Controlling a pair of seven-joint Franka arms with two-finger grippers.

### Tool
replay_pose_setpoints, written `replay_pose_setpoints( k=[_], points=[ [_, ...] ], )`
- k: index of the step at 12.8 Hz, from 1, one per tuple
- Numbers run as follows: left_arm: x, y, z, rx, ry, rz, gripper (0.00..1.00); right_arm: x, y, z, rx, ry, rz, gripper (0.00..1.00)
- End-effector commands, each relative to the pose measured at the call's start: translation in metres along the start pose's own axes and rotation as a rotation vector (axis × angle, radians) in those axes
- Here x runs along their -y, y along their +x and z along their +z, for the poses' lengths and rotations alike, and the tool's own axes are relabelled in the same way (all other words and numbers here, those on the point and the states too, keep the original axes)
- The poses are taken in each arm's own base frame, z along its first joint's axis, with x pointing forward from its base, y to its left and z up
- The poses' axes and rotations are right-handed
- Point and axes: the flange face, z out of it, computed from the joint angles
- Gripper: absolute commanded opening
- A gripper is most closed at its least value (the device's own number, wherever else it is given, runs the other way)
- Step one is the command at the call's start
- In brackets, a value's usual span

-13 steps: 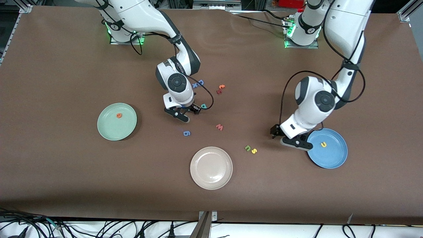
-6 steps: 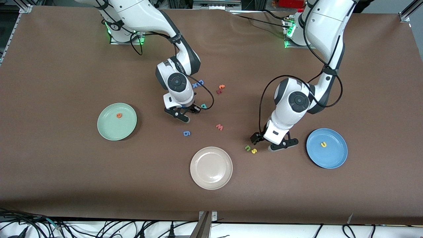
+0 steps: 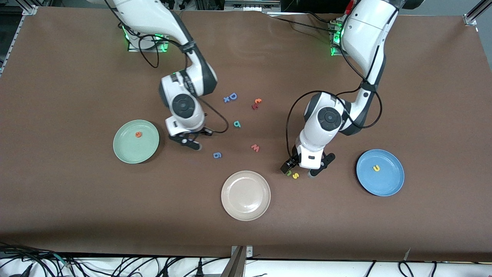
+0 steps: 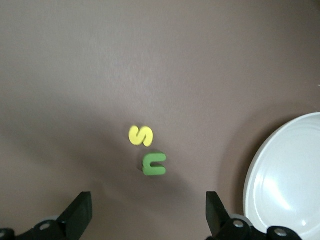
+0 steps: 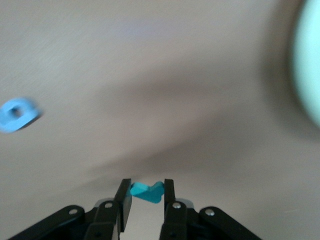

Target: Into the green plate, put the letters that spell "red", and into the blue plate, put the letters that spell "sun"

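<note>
Toward the right arm's end of the table: round pale mint-green plate (image 3: 127, 148), with the tiny orange foam "e" (image 3: 138, 134) lying in it.

Just beside that plate, over bare brown table cover (image 3: 77, 200): right gripper (image 3: 190, 141), fingers pinched tight on a small teal foam letter (image 5: 146, 191); shape too hidden to read. Green plate rim (image 5: 307, 75) in the right wrist view too, and a blurred blue foam "g" (image 3: 217, 155).

Farther from the camera: larger blue capital "D" (image 3: 232, 96). Nearer than that, flat on the table and touching nothing: teal foam "a" (image 3: 237, 124).

Nearest the camera, mid-table: round beige-white plate (image 3: 245, 195). Between it and the "a": salmon-pink foam "w" (image 3: 255, 147).

Then olive-green foam "n" (image 4: 154, 164) and yellow foam "s" (image 4: 140, 135), side by side on the table, almost touching. Directly over them: left gripper (image 3: 300, 171), fingers spread wide, holding nothing.

Toward the left arm's end: round sky-blue plate (image 3: 390, 182), with the yellow foam "u" (image 3: 376, 168) in it.
</note>
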Motion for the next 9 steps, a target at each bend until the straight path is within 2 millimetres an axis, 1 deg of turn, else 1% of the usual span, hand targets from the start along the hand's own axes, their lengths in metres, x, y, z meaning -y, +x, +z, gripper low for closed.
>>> replay_pose_setpoints(
  k=[1, 2, 3, 5, 6, 7, 9],
  points=[
    [-0.009, -0.002, 0.024, -0.012, 0.015, -0.05, 1.0, -0.06, 0.034, -0.024, 0.039, -0.036, -0.113, 0.14],
    [-0.007, 0.0, 0.025, -0.02, 0.021, -0.047, 1.0, -0.085, 0.051, -0.026, 0.049, -0.051, -0.142, 0.14],
    [-0.003, 0.0, 0.033, -0.022, 0.036, -0.046, 1.0, -0.108, 0.064, -0.022, 0.058, -0.061, -0.181, 0.14],
    [0.005, 0.01, 0.042, -0.056, 0.066, -0.022, 0.98, -0.149, 0.086, -0.005, 0.078, -0.057, -0.218, 0.14],
    [0.006, 0.01, 0.042, -0.055, 0.07, -0.02, 0.97, -0.171, 0.096, 0.009, 0.079, -0.051, -0.221, 0.14],
    [0.007, 0.011, 0.043, -0.051, 0.083, -0.022, 0.97, -0.176, 0.096, 0.021, 0.065, -0.051, -0.221, 0.15],
    [0.007, 0.011, 0.042, -0.048, 0.087, -0.028, 0.98, -0.18, 0.09, 0.045, 0.049, -0.043, -0.209, 0.15]
  ],
)
